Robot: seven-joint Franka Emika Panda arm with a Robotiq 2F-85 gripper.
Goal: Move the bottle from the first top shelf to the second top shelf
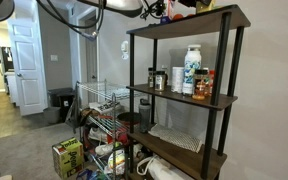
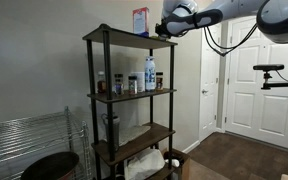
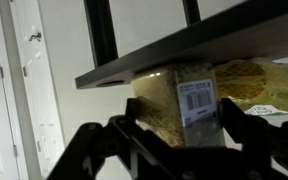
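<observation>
The yellow bottle (image 3: pixel 174 95), with a barcode label, stands against the first top shelf (image 3: pixel 184 45); the wrist picture looks upside down. My gripper (image 3: pixel 179 125) has a finger pressed against each side of the bottle. In both exterior views the gripper (image 2: pixel 167 27) is at the level of the uppermost board (image 2: pixel 114 38), and the bottle (image 1: pixel 173 9) shows as a yellowish shape beside it. The second top shelf (image 1: pixel 184 100) (image 2: pixel 109 98) lies one level lower.
A white jug (image 1: pixel 191 70) (image 2: pixel 150 72) and small jars (image 1: pixel 205 85) stand on the second board. A red and blue box (image 2: pixel 141 20) sits on the top board. A wire rack (image 1: pixel 99 110), a bin (image 1: pixel 60 104) and white doors (image 2: pixel 259 80) surround the shelf unit.
</observation>
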